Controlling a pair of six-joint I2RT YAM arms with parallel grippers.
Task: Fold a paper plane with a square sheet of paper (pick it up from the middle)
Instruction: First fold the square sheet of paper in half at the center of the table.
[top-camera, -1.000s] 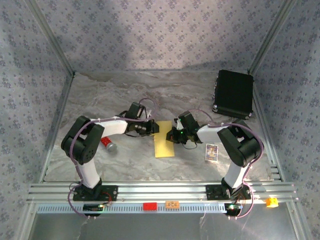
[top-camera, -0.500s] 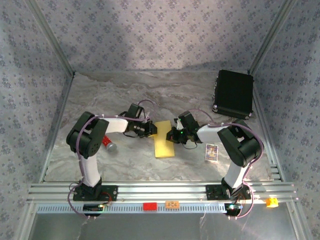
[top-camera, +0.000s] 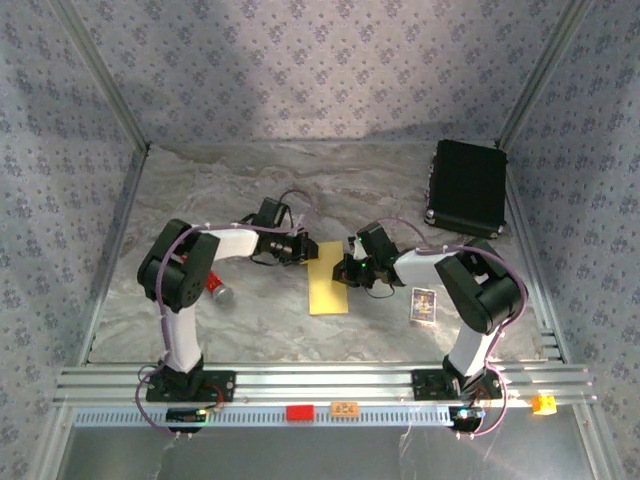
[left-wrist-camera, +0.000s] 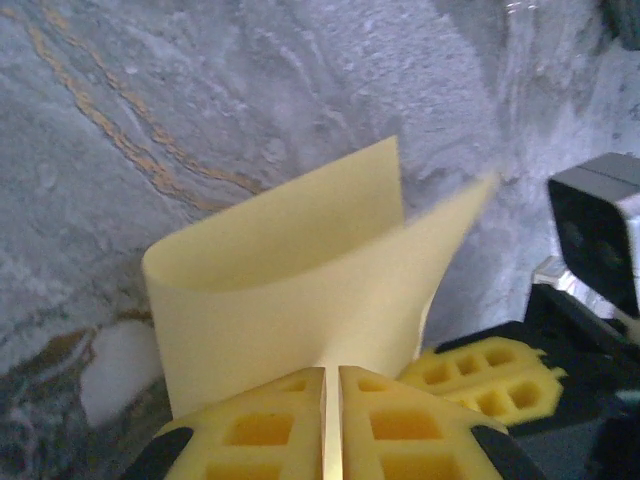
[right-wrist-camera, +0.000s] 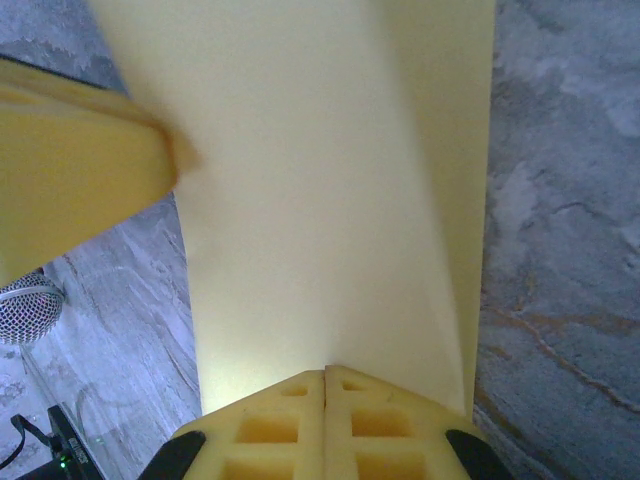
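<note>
The square sheet of paper (top-camera: 328, 288) is plain yellow and stands bent lengthwise in the middle of the table, between both arms. My left gripper (top-camera: 308, 252) is shut on its far left edge; in the left wrist view the yellow pads (left-wrist-camera: 262, 425) pinch the curled sheet (left-wrist-camera: 290, 270). My right gripper (top-camera: 345, 270) is shut on the right edge, with the sheet (right-wrist-camera: 320, 200) rising from its closed fingertips (right-wrist-camera: 325, 372). Each wrist view also catches a yellow finger of the other gripper close by. No finished paper plane is in view.
A black rectangular case (top-camera: 466, 187) lies at the far right corner. A small printed card (top-camera: 424, 304) sits right of the paper, under the right arm. A red-handled microphone (top-camera: 215, 290) lies beside the left arm. Patterned walls enclose the marbled table (top-camera: 200, 190).
The left arm's elbow has swung right and its gripper has edged slightly toward the far side, still holding the sheet. The paper bulged midway and is still bent now. The right arm has stayed put.
</note>
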